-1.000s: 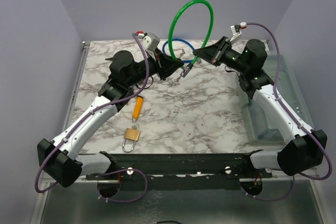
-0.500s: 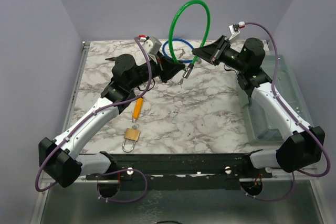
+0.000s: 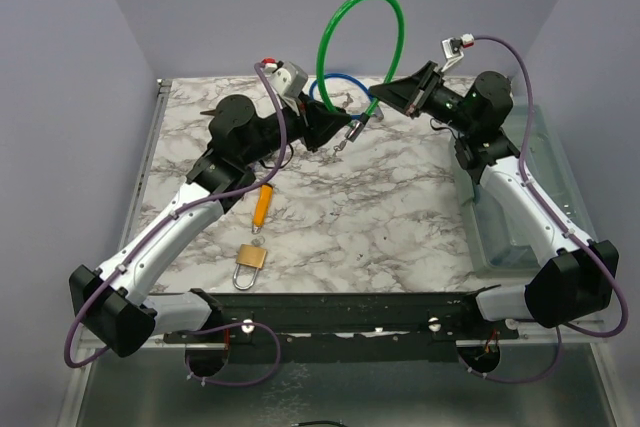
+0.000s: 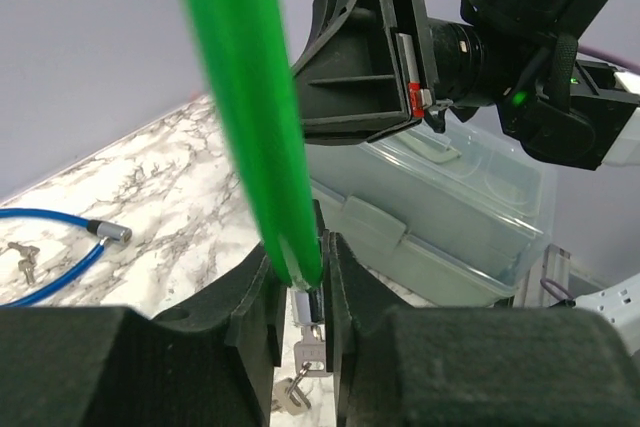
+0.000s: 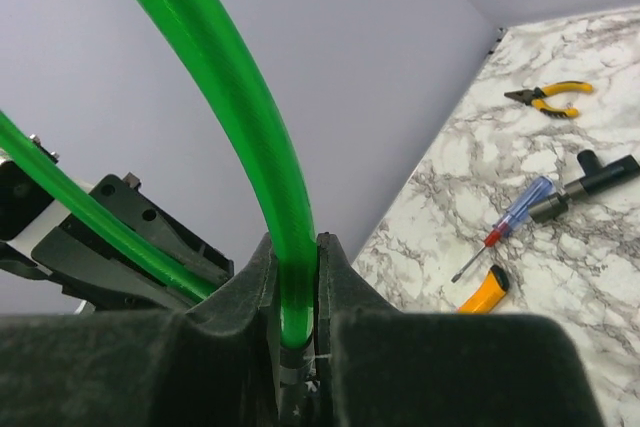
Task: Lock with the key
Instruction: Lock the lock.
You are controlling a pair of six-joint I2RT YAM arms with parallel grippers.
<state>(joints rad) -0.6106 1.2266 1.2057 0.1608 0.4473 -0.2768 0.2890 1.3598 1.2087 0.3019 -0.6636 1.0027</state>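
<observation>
A green cable lock (image 3: 330, 32) arches above the back of the table, one end in each gripper. My left gripper (image 3: 338, 127) is just opening at the plain end, by the lock head (image 4: 303, 292). A key (image 4: 306, 352) sits in the head, and more keys hang from it (image 3: 346, 137). My right gripper (image 3: 384, 99) is shut on the green cable (image 5: 255, 127) just above the lock head, close to and facing the left gripper. The two ends meet at the lock head. The right gripper (image 4: 375, 57) also shows in the left wrist view, beyond the cable (image 4: 245, 117).
A blue cable lock (image 3: 330, 87) lies at the back of the marble table (image 3: 380, 217). An orange-handled knife (image 3: 261, 205) and a brass padlock (image 3: 249, 261) lie at front left. Yellow pliers (image 5: 545, 97) and a screwdriver (image 5: 505, 227) lie on the left. A clear bin (image 3: 520, 217) stands at right.
The right gripper has lifted and drawn back to the right a little, and the green loop stands taller. The left gripper has stayed nearly in place with its end.
</observation>
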